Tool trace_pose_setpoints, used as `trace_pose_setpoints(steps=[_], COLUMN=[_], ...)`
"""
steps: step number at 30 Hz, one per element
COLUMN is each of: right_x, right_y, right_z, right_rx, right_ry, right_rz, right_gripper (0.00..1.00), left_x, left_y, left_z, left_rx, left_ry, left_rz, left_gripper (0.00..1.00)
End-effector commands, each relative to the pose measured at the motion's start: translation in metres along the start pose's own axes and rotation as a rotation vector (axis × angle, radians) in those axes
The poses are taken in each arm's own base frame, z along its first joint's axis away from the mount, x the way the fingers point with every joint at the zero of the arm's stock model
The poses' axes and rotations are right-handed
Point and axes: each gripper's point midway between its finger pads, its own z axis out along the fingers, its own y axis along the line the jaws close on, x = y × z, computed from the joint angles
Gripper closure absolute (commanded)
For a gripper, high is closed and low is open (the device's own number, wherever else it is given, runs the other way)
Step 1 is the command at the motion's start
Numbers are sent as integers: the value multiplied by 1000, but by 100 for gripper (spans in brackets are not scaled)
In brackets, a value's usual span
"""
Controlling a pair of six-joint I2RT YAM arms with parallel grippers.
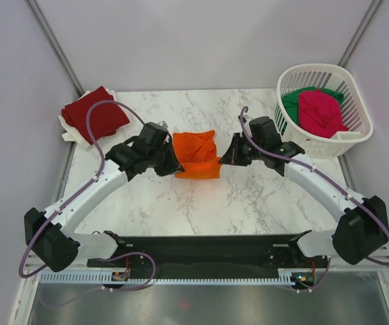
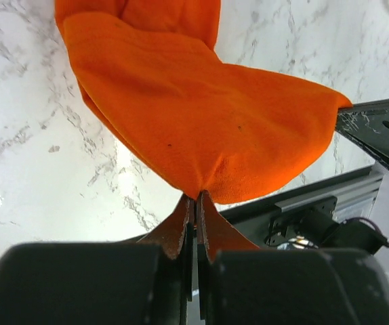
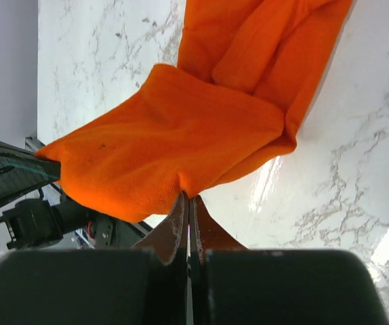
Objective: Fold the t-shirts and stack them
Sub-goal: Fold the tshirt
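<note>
The bright orange t-shirt (image 1: pixel 196 154) lies part-folded at the middle of the marble table. My left gripper (image 1: pixel 176 166) is shut on its left near corner, seen pinched in the left wrist view (image 2: pixel 196 196). My right gripper (image 1: pixel 221 160) is shut on its right near corner (image 3: pixel 187 195). Both lift the near edge of the orange cloth (image 2: pixel 208 115) off the table. A dark red t-shirt (image 1: pixel 94 114) lies folded at the back left. A magenta-pink t-shirt (image 1: pixel 320 112) and a green one (image 1: pixel 293 103) are bunched in the basket.
The white lattice basket (image 1: pixel 354 87) stands at the back right corner. The dark red shirt rests on a white cloth (image 1: pixel 68 134) near the left table edge. Grey walls close the back and sides. The black arm-base rail (image 1: pixel 201 250) runs along the near edge.
</note>
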Motion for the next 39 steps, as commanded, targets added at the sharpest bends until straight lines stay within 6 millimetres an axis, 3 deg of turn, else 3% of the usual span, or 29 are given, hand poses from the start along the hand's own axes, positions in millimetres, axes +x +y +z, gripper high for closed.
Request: trace_pose_setpoints(steps=[1, 6, 12, 16, 20, 27, 33, 39], right_x=[-35, -60, -93, -109, -117, -138, -163, -175], right_y=[9, 13, 11, -6, -19, -44, -46, -50], right_z=[8, 26, 46, 57, 70, 107, 134, 156], right_rx=[24, 39, 67, 108, 128, 124, 91, 67], right_ry=[-58, -73, -95, -105, -96, -72, -79, -67], right_rz=[-43, -48, -42, -21, -3, 48, 60, 76], right_gripper=[100, 100, 100, 100, 100, 100, 100, 100], left_x=[-26, -57, -93, -113, -123, -146, -171, -186], left_y=[1, 3, 7, 6, 16, 26, 33, 45], left_z=[-4, 6, 32, 51, 87, 125, 137, 146], left_rx=[-40, -54, -64, -52, -68, -81, -82, -85], left_ry=[-39, -52, -26, -3, 57, 78, 60, 60], left_rz=[31, 21, 15, 20, 21, 20, -6, -28], left_gripper=[98, 98, 98, 98, 98, 98, 98, 97])
